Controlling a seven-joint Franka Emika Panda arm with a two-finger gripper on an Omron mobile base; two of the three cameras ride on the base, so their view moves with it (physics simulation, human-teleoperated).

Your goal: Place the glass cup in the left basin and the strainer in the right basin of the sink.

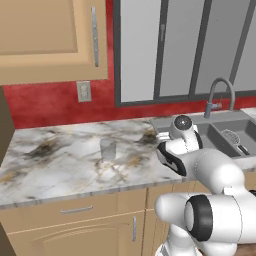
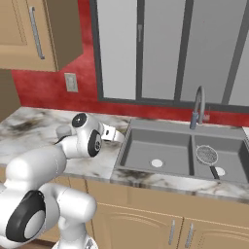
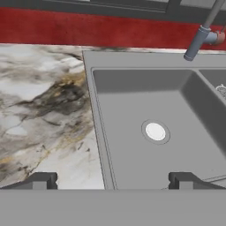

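Hand view shows my end effector [image 3: 110, 181] with its two dark fingertips [image 3: 42, 180] spread wide apart and nothing between them, hanging over the edge where the marbled white-and-brown table [image 3: 39, 114] meets the matte dark-grey double sink [image 3: 95, 110]. Ahead of me lies the rectangular grey left basin [image 3: 132, 101] with its white round drain [image 3: 155, 131].

From the left base view, the small pale translucent glass cup [image 1: 107, 149] stands upright on the table, well apart from the sink and to the left of my arm.

From the right base view, the round grey wire-mesh strainer [image 2: 207, 154] with its thin dark handle lies in the rectangular grey right basin [image 2: 228, 151], its handle reaching toward that basin's white drain. The tall arched grey faucet [image 2: 197, 109] rises behind the divider between the two basins. My end effector [image 2: 115, 135] sits near the sink's left rim, above the table.
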